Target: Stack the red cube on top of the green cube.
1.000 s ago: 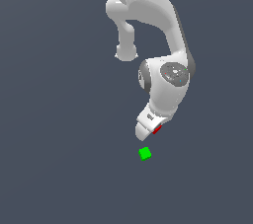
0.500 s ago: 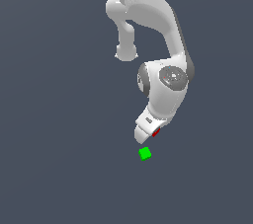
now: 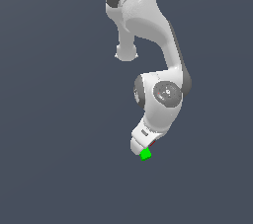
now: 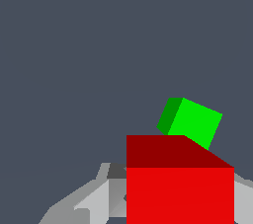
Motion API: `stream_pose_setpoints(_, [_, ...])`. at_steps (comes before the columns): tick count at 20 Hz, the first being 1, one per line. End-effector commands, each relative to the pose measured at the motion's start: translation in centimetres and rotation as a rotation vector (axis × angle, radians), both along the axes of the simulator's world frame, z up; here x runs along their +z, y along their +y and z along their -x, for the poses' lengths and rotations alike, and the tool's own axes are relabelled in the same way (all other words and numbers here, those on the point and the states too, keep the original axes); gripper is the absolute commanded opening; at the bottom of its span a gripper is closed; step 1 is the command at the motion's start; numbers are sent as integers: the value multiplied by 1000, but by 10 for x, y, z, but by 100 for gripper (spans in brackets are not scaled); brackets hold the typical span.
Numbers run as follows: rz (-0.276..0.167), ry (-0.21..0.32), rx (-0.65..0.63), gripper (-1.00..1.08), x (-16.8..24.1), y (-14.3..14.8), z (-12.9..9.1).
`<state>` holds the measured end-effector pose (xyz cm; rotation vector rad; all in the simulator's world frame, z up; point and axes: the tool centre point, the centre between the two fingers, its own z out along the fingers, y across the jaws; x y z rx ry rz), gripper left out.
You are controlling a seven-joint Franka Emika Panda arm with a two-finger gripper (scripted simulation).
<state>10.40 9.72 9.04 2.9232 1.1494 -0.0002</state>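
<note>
Your gripper point(image 3: 146, 145) is clamped on the red cube point(image 4: 180, 188), held just above the green cube point(image 4: 190, 121), which rests on the grey floor point(image 3: 59, 168), partly overlapped.

The arm point(image 3: 158, 65) reaches steeply down, its fingers point(image 4: 94, 201) clamping the red cube point(image 4: 180, 193).

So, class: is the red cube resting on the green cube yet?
Cannot tell. In the wrist view the red cube overlaps the green cube without showing contact or gap; the exterior view hides red behind the gripper.
</note>
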Motion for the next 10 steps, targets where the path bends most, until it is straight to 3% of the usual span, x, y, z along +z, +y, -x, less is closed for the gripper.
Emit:
stream_pose_setpoints(1, [0,-1,0,-100,-7,-5,-10])
stream_pose_setpoints(10, [0,0,0,-100,-24,-15,-35])
